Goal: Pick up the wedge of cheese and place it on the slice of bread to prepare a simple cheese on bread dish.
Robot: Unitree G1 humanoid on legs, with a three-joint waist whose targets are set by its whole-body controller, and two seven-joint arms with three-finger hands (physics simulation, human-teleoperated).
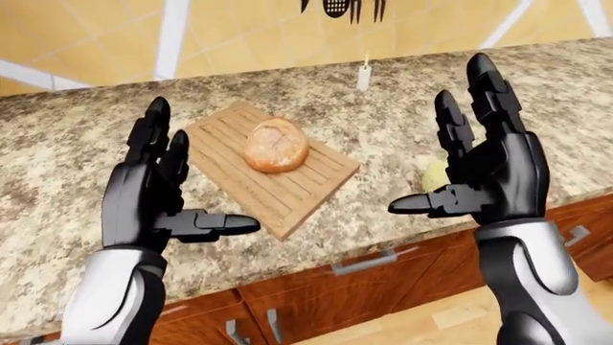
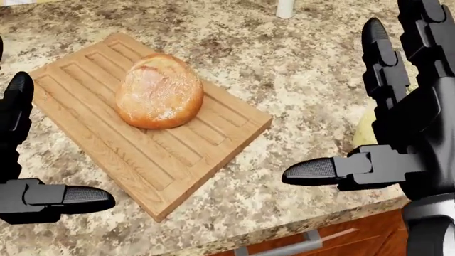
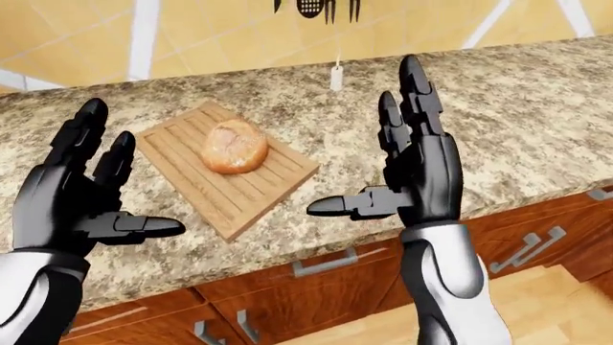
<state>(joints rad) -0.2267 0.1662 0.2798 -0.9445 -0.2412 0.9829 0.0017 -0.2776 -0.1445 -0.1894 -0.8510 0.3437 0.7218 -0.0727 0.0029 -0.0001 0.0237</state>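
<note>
A round loaf of bread point(image 2: 159, 90) sits on a wooden cutting board point(image 2: 177, 160) on the granite counter point(image 1: 57, 165). A pale yellow bit of the cheese point(image 1: 433, 172) shows right of the board; my right hand hides most of it, and it also peeks out in the head view point(image 2: 363, 130). My right hand point(image 1: 439, 144) is open and empty, fingers upright, held over the counter's edge in front of the cheese. My left hand point(image 1: 201, 176) is open and empty, left of the board.
A small white candle point(image 1: 364, 75) stands at the top of the counter near the wall. Dark utensils point(image 1: 345, 7) hang on the yellow tiled wall. Wooden cabinet drawers with metal handles point(image 1: 364, 261) run below the counter edge.
</note>
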